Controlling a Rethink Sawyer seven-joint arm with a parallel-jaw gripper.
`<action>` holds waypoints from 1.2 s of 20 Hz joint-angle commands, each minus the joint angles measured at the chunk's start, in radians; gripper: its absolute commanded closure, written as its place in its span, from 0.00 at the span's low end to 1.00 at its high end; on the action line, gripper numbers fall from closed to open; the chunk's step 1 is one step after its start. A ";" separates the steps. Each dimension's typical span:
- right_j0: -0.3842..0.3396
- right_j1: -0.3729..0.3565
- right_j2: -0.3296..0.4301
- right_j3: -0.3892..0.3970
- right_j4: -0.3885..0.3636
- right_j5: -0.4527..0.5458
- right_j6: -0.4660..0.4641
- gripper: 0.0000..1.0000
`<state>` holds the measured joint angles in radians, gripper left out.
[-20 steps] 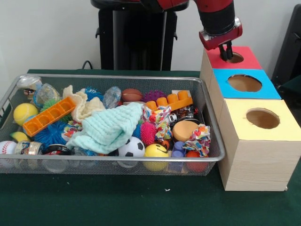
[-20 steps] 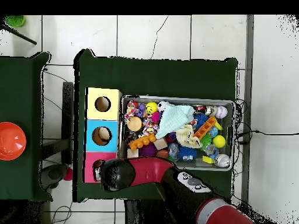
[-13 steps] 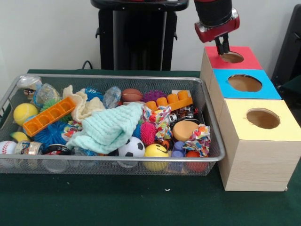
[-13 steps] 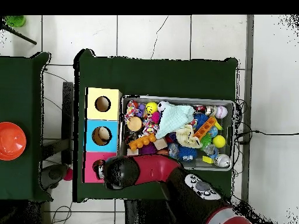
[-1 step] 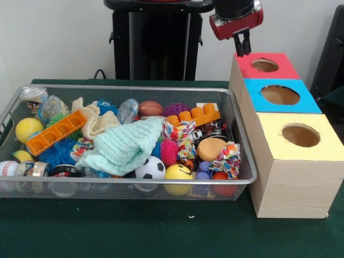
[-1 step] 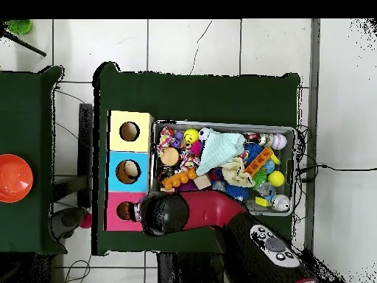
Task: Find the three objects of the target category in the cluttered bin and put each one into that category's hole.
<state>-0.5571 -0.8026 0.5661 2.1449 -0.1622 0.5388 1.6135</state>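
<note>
the hand (image 5: 242,47) is seen raised just beside the red-topped box (image 5: 279,65), at the corner nearest the wire bin (image 5: 236,134). its two dark fingers are drawn close together with nothing visible between them, so it is judged empty. the target category is not shown by anything in view, so the task's objects can only be placed as somewhere in the bin, which lies below the hand and off to the side away from the boxes; its long axis runs straight away from the hand. the next move is judged to turn on that sideways and downward reach.

nearest the hand are orange moulded plastic cups (image 5: 194,114), a crumpled multicoloured wrapper and a spiky purple rubber ball (image 5: 174,109). further off a soft, ribbed mint cloth (image 5: 124,146) is draped over other items, and a smooth soccer ball (image 5: 150,167) rests against the front wire wall. the boxes are pale wood, each with a round hole; blue (image 5: 279,95) and yellow (image 5: 299,135) tops follow the red. the bench (image 5: 161,231) is covered in green felt.
</note>
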 commanded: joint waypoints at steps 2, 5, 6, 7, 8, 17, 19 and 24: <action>0.068 0.090 -0.168 -0.232 -0.211 -0.176 0.080 1.00; 0.074 0.138 -0.201 -0.282 -0.272 -0.232 0.077 1.00; 0.072 0.149 -0.206 -0.293 -0.289 -0.251 0.072 1.00; 0.067 0.160 -0.208 -0.303 -0.301 -0.255 0.064 1.00; 0.062 0.169 -0.208 -0.313 -0.314 -0.255 0.051 1.00; -0.012 0.194 -0.171 -0.327 -0.364 -0.257 -0.015 1.00; -0.031 0.193 -0.159 -0.328 -0.368 -0.249 -0.023 1.00; -0.070 0.197 -0.133 -0.338 -0.371 -0.235 -0.035 1.00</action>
<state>-0.5856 -0.6410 0.4203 1.9165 -0.4656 0.2888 1.6135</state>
